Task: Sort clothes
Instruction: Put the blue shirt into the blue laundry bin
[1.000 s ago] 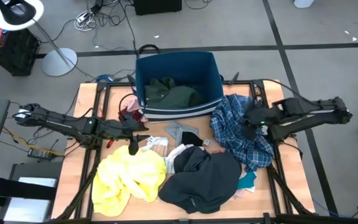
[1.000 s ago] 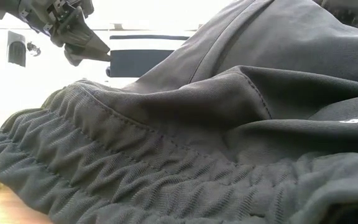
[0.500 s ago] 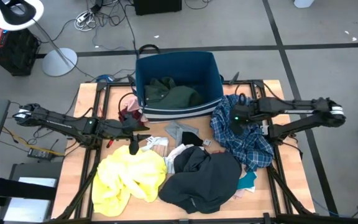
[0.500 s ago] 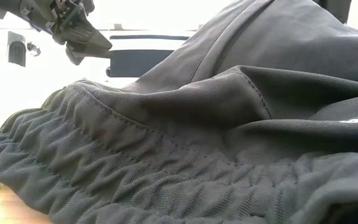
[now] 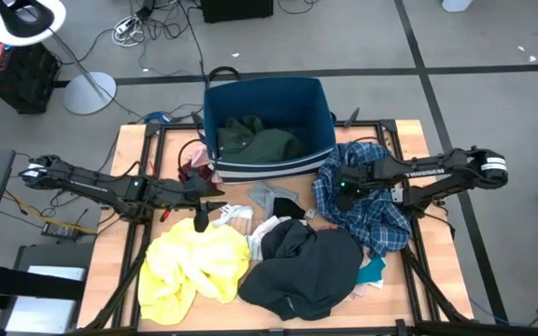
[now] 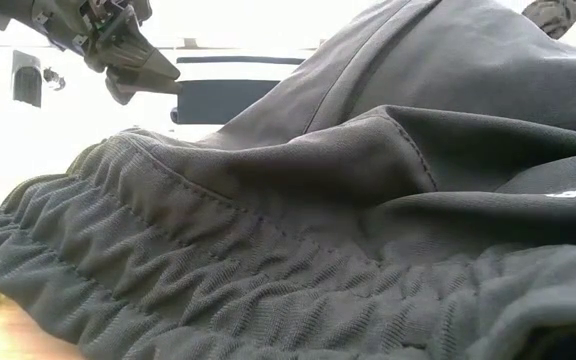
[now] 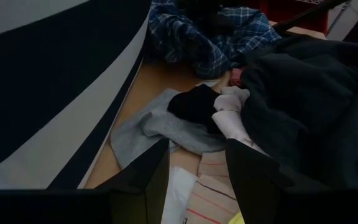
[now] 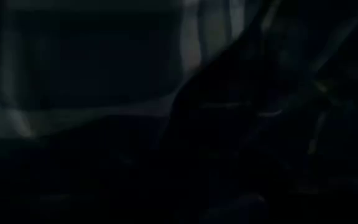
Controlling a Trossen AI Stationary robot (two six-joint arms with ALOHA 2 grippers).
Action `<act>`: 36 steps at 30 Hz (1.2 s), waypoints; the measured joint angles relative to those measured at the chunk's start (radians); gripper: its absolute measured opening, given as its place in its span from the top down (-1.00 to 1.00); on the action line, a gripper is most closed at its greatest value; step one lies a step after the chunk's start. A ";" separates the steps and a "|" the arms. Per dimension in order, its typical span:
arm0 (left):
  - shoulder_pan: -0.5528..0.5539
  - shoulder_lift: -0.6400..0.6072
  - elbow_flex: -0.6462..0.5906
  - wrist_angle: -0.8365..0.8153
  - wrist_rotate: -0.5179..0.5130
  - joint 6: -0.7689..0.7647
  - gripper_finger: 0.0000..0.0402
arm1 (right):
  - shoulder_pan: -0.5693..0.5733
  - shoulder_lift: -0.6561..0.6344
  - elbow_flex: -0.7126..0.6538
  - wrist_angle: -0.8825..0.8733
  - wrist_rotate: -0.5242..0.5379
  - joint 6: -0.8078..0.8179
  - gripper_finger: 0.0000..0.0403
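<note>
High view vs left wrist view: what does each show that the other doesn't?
High only: most of the yellow garment, the green garment inside the bin, and the right gripper on the plaid shirt. Left wrist only: the left gripper open, its fingers apart above a striped cloth. Both: the bin, plaid shirt, grey cloth and dark garment.

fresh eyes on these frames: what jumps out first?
The heap of clothes on the table: a bright yellow garment at the front left beside a big dark grey garment that fills the low view. Behind them the navy bin holds a dark green garment. The right gripper is over the blue plaid shirt; the left gripper, open, hovers near the small pale garments mid-table.
</note>
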 joint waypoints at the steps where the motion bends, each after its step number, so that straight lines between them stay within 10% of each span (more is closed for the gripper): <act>1: 0.000 0.000 0.000 0.000 0.000 0.000 0.19 | 0.000 -0.007 0.002 -0.006 0.000 -0.006 0.76; 20: 0.000 0.000 0.001 0.033 -0.010 0.132 0.19 | 0.180 -0.294 0.781 -0.741 0.386 0.115 0.92; 28: 0.000 0.000 0.001 0.045 -0.011 0.103 0.19 | 0.186 -0.198 1.128 -0.663 0.535 -0.107 0.92; 36: 0.022 0.000 0.001 0.101 -0.041 0.106 0.19 | 0.130 -0.026 1.389 -0.207 0.521 -0.523 0.92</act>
